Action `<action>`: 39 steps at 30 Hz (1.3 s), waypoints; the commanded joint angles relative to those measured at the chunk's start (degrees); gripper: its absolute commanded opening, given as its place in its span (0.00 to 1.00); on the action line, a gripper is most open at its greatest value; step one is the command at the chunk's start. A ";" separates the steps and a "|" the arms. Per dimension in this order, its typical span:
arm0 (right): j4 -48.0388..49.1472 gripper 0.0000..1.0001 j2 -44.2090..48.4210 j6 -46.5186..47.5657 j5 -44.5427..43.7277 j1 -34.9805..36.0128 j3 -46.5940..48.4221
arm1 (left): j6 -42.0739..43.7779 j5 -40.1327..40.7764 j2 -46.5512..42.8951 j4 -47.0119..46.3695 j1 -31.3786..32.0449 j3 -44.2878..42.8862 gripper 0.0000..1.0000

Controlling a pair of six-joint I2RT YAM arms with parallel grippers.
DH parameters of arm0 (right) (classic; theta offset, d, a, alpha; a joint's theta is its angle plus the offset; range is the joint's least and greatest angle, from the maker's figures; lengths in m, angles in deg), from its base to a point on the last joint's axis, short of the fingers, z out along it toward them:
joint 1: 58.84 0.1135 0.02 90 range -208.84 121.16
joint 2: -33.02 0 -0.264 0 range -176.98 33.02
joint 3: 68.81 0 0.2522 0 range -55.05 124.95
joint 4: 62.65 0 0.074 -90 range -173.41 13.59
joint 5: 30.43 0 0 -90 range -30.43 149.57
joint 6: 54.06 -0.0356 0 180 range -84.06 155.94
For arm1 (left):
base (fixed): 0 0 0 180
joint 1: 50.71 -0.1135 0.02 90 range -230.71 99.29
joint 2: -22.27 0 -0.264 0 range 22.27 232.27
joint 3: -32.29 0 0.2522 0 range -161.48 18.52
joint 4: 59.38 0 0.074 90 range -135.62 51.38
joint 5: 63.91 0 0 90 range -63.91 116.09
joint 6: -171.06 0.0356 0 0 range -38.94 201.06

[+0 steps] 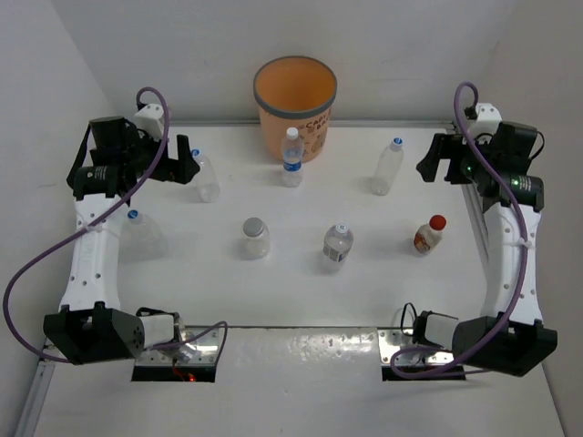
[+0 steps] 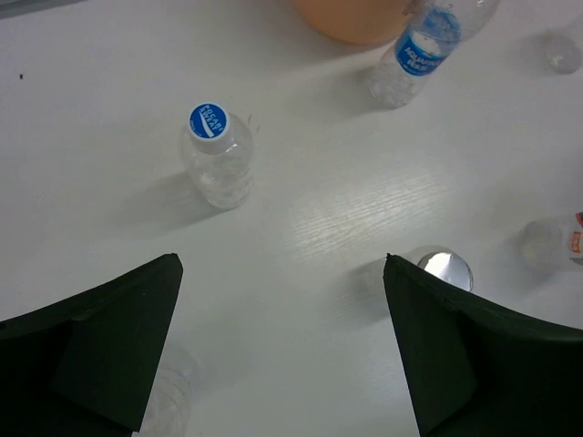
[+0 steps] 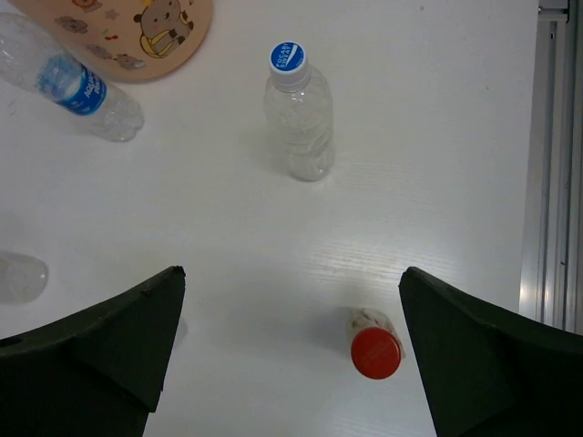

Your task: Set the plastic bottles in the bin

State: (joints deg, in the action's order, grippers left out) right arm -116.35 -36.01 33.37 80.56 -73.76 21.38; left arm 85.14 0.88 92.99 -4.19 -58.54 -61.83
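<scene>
Tabletop (image 1: 291,296): bottles (image 1: 338,244) well apart

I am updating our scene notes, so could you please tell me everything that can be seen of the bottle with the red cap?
The bottle with the red cap is small and squat, shorter than the clear bottles around it. Its body looks like plastic, brownish with a pale band that may be a label. The round red cap is on. It stands upright on the white table, on the right side near the right arm, well apart from the other bottles. Only the table touches it.
</scene>
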 commanded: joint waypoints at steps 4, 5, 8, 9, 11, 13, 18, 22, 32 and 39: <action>8.54 1.00 -2.41 -0.86 0.10 1.11 -2.14 | 1.37 -6.95 -0.05 -1.79 -0.34 -1.73 1.00; 10.83 1.00 -3.12 -1.21 -0.68 2.42 -2.50 | 0.85 -7.74 0.90 -1.79 -0.34 -1.73 1.00; 15.58 1.00 -6.71 -1.56 -5.42 6.02 -2.86 | 0.32 -10.11 2.49 -1.79 -0.34 -3.57 1.00; 17.42 1.00 -8.73 -1.56 -7.44 6.65 -2.51 | -0.29 -10.12 2.49 -2.31 -0.34 -3.58 1.00; 21.19 0.99 -11.63 -2.00 -9.12 9.02 -1.98 | -0.30 -10.12 3.02 -2.32 -0.34 -3.58 1.00; 22.45 0.97 -15.05 -2.44 -10.88 11.12 -0.15 | -0.82 -10.12 3.02 -2.84 -0.34 -4.11 1.00; 25.97 0.96 -20.69 -2.61 -18.86 14.39 3.03 | -0.82 -8.89 3.02 -2.85 -0.34 -4.11 1.00; 28.86 0.94 -24.30 -3.93 -22.30 14.48 4.18 | -0.82 -8.27 3.02 -2.85 -0.34 -4.11 1.00; 31.07 0.71 -27.82 -3.50 -19.69 14.39 4.26 | -1.35 -7.75 3.02 -2.85 -0.34 -3.58 1.00; 31.42 0.59 -29.58 -3.67 -17.30 14.39 5.49 | -1.87 -7.22 3.02 -2.85 -0.34 -3.58 1.00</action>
State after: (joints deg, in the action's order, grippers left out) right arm -88.02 -65.34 30.27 61.41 -59.40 23.67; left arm 84.29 -6.11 96.47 -5.37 -58.54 -63.49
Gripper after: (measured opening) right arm 0.604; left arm 0.997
